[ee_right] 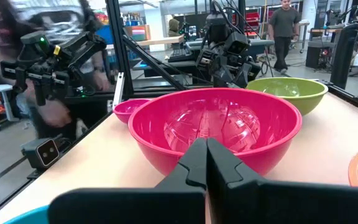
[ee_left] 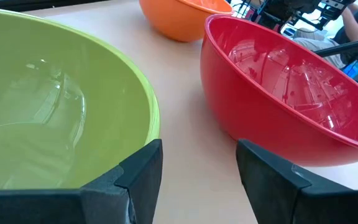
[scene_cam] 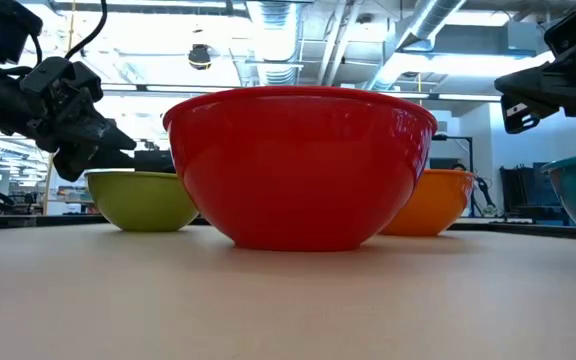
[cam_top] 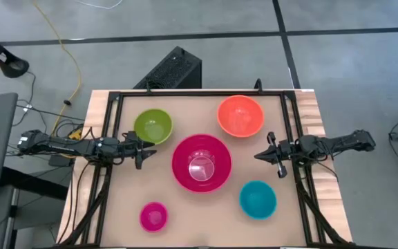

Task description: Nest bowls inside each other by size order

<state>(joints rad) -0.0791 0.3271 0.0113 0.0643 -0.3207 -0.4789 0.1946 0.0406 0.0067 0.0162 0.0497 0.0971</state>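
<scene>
Five bowls stand apart on their bases on the tan table. The large magenta bowl [cam_top: 201,162] is in the middle. The orange bowl [cam_top: 240,115] is at the far right and the lime green bowl [cam_top: 153,126] at the far left. The teal bowl [cam_top: 258,199] is at the near right and the small pink bowl [cam_top: 153,216] at the near left. My left gripper [ee_left: 197,180] is open and empty, just near-side of the lime bowl [ee_left: 55,112], with one finger [ee_left: 143,167] close by its wall. My right gripper [ee_right: 207,165] is shut and empty at the table's right, pointing at the magenta bowl [ee_right: 216,127].
A black frame rail [cam_top: 109,138] runs along the table's left, right and far sides. People [ee_right: 284,25] move in the room beyond the table. Bare tabletop [cam_top: 199,214] lies between the pink and teal bowls.
</scene>
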